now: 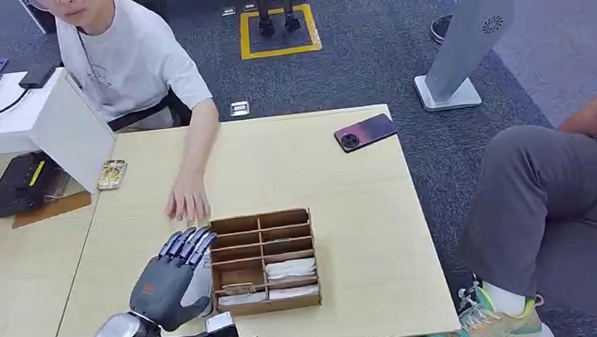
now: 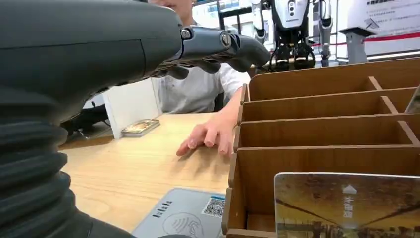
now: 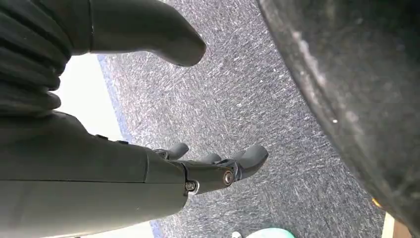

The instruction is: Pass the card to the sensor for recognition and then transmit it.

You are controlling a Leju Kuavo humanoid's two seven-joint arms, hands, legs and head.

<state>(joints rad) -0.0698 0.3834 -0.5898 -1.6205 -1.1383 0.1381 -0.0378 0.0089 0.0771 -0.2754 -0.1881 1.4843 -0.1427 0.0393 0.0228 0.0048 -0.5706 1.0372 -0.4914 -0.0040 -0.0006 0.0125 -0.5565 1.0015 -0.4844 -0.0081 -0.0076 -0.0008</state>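
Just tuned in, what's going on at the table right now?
The robot's left hand hovers open beside the left edge of the wooden divider box, holding nothing. A card stands in a near compartment of the box, and a grey sensor pad lies flat on the table next to the box, under the hand. A person's hand rests on the table just beyond the box. The right hand hangs open over the carpet. No card has been picked up yet.
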